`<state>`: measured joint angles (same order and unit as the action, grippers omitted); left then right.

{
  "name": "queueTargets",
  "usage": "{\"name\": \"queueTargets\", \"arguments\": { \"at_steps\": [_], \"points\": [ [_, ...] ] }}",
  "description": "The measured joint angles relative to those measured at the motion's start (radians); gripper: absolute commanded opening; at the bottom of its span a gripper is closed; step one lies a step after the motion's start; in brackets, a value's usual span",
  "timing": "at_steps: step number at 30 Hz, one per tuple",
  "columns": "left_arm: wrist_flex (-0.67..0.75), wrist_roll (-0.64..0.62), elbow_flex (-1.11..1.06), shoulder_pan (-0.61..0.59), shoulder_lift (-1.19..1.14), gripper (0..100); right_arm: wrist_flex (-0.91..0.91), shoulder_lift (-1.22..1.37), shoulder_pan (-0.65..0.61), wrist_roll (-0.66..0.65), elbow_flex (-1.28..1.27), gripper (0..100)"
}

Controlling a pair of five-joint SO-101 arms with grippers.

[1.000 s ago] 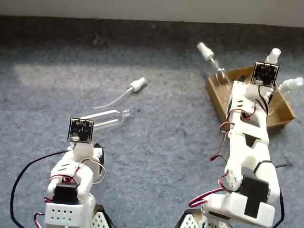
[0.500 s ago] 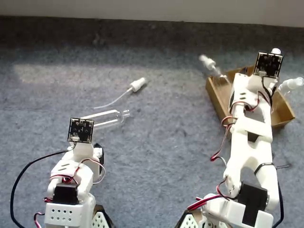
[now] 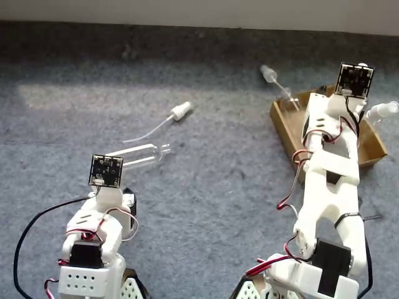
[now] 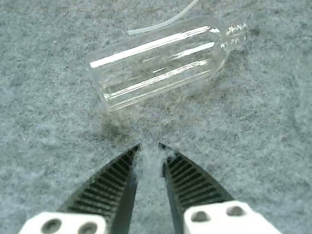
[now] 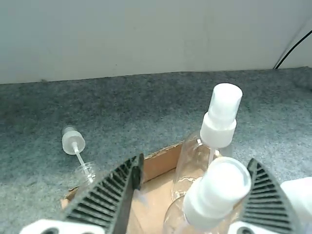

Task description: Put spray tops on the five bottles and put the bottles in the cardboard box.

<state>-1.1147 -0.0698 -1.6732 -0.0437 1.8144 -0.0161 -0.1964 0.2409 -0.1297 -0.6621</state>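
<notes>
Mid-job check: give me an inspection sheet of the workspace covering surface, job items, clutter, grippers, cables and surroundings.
Surface: grey carpet, flat, no spills seen.
Job's things: one uncapped bottle lies on its side on the carpet. A loose spray top with its tube lies beyond it. In the cardboard box, three capped bottles stand, and a corner bottle's spray top is raised, not seated.
Clutter: nothing seen.
Grippers: left gripper is slightly apart, empty, just short of the uncapped bottle. Right gripper is open over the box, around one capped bottle.
Cables: a black cable loops beside the left arm. Red wires run along the right arm.
Surroundings: a pale wall stands behind the carpet.
</notes>
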Motion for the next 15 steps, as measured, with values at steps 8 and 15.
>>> {"name": "queueTargets", "arguments": {
  "at_steps": [8,15],
  "points": [
    [0.000,0.000,0.000,0.000,0.000,0,0.003,0.000,0.000,-0.005,0.000,29.6],
    [0.000,0.000,0.000,0.000,0.000,0,0.003,0.000,-0.011,-0.048,0.000,29.6]
  ]
}}
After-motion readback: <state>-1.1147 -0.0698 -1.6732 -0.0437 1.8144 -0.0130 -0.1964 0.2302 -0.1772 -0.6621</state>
